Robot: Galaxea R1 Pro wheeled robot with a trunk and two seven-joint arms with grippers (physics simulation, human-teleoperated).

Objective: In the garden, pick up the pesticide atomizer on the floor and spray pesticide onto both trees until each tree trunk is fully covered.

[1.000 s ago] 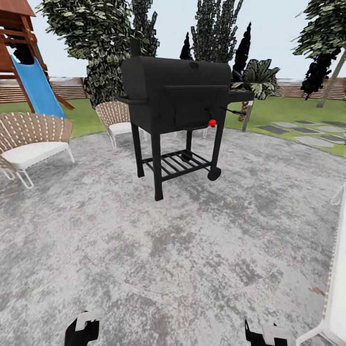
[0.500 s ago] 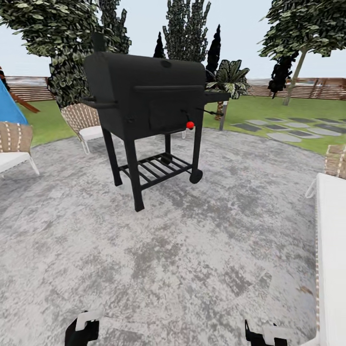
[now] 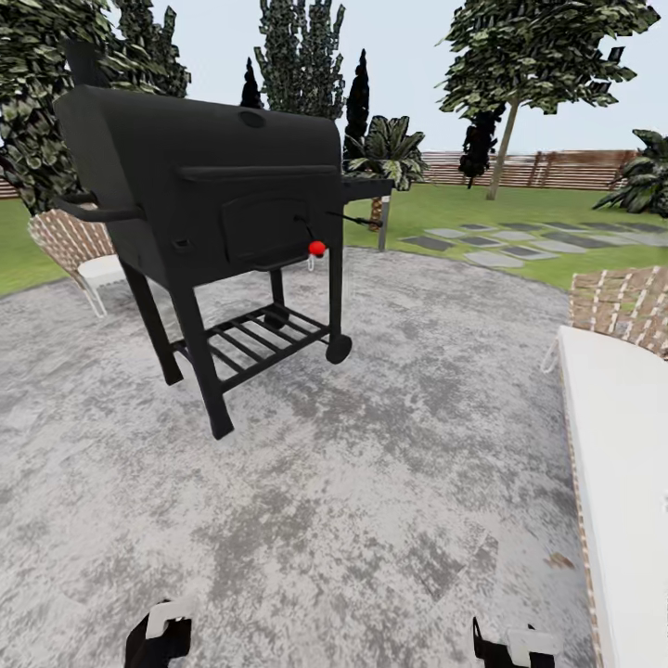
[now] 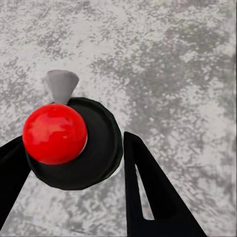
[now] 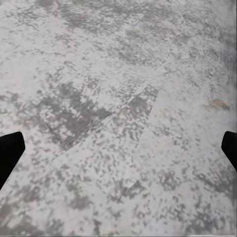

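In the left wrist view my left gripper (image 4: 71,142) is shut on the pesticide atomizer (image 4: 96,150), a round black body with a red ball top and a grey nozzle, held above the grey paving. My right gripper (image 5: 118,143) is open, with only paving between its fingers. Both arm ends show at the lower edge of the head view, left (image 3: 158,635) and right (image 3: 508,645). Far off on the lawn stands one tree with a leaning pale tree trunk (image 3: 502,156) in front of the brown slat fence (image 3: 557,169).
A black barbecue grill (image 3: 213,213) on legs stands close ahead on the left. A white-cushioned lounger (image 3: 617,436) runs along the right, a wicker chair (image 3: 79,250) sits behind the grill. Stepping stones (image 3: 501,243) cross the grass past a lamp post (image 3: 382,221) and a palm (image 3: 390,153).
The whole head picture has slid left, so the camera has turned right: the slide and near chair have gone, the lounger and pale-trunked tree have come further in. Both arms keep their places.
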